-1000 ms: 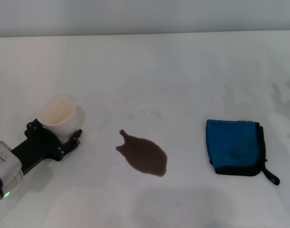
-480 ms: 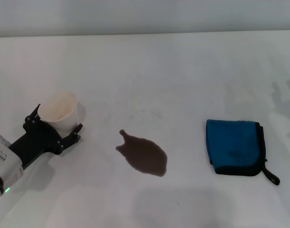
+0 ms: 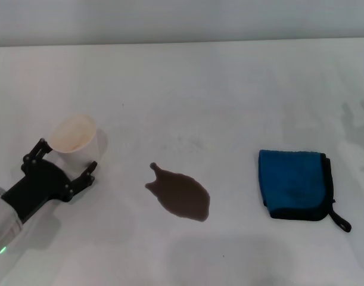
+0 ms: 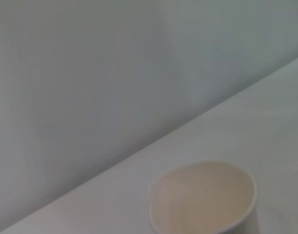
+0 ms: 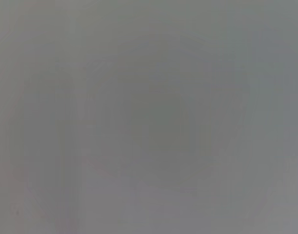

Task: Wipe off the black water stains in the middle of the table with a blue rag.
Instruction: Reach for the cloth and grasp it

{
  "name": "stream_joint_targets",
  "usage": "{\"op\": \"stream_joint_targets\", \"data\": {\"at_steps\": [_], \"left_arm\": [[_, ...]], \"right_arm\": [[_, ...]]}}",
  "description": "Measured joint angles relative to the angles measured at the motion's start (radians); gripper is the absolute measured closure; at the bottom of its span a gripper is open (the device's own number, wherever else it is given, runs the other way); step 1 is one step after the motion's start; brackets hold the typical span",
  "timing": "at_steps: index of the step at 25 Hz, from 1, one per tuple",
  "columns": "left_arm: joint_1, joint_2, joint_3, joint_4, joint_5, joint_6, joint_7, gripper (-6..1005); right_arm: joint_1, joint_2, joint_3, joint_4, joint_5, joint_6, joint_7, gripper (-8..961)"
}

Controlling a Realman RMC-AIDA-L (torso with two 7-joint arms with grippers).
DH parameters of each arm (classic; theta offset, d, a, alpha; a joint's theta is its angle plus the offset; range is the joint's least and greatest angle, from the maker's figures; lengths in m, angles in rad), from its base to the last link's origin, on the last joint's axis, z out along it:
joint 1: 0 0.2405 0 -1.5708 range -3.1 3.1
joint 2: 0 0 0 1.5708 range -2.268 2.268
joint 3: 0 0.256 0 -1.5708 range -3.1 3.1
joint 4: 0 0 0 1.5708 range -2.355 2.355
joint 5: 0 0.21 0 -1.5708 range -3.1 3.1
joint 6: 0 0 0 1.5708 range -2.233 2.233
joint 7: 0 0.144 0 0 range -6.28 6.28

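Note:
The black water stain is a dark teardrop puddle with a small tail, in the middle of the white table. The blue rag lies folded flat to the right of it, with black edging and a loop tab at its near corner. My left gripper is at the left, open, its fingers on either side of the base of a white paper cup. The cup stands upright and also shows in the left wrist view. My right gripper is out of view; its wrist view shows only flat grey.
The table's far edge meets a pale wall at the back. Faint grey smudges mark the tabletop at the right. The cup stands well left of the stain.
The cup went from tilted in my left gripper to standing upright on the table. The left gripper has opened and drawn back toward the near left. Stain and rag have not moved.

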Motion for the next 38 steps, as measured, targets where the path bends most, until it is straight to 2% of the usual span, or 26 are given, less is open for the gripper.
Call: {"op": "stream_joint_targets", "data": {"at_steps": [5,14,19,23,27,29,32,35,38], "left_arm": [[0.031,-0.001,0.0,0.001,-0.017,0.022,0.004,120],[0.123,0.002,0.0,0.001,-0.084,0.165,0.001,121],[0.193,0.002,0.0,-0.001,-0.236,0.26,-0.02,122],[0.217,0.004,0.0,-0.01,-0.377,0.312,-0.036,123],[0.225,0.006,-0.001,-0.014,-0.484,0.358,-0.047,123],[0.223,0.006,-0.002,-0.034,-0.575,0.395,-0.107,124],[0.212,0.008,-0.002,-0.063,-0.624,0.412,-0.188,124],[0.192,0.01,-0.002,-0.097,-0.662,0.415,-0.255,123],[0.172,0.01,-0.002,-0.112,-0.675,0.412,-0.27,123]], "right_arm": [[0.001,0.0,-0.005,-0.012,0.0,-0.014,0.0,532],[0.0,0.0,-0.005,-0.023,0.0,-0.018,0.005,534],[-0.005,-0.001,0.002,-0.023,0.001,-0.006,0.019,533],[-0.006,-0.003,0.019,-0.024,0.012,-0.003,0.12,532],[-0.01,-0.01,0.041,-0.069,0.012,-0.021,0.359,533],[-0.021,-0.015,0.023,-0.146,-0.004,-0.066,0.571,533],[-0.041,-0.027,-0.025,-0.289,-0.059,-0.134,0.882,533],[-0.055,-0.056,-0.069,-0.413,-0.155,-0.182,1.155,534],[-0.038,-0.119,-0.087,-0.459,-0.278,-0.182,1.386,534]]}}
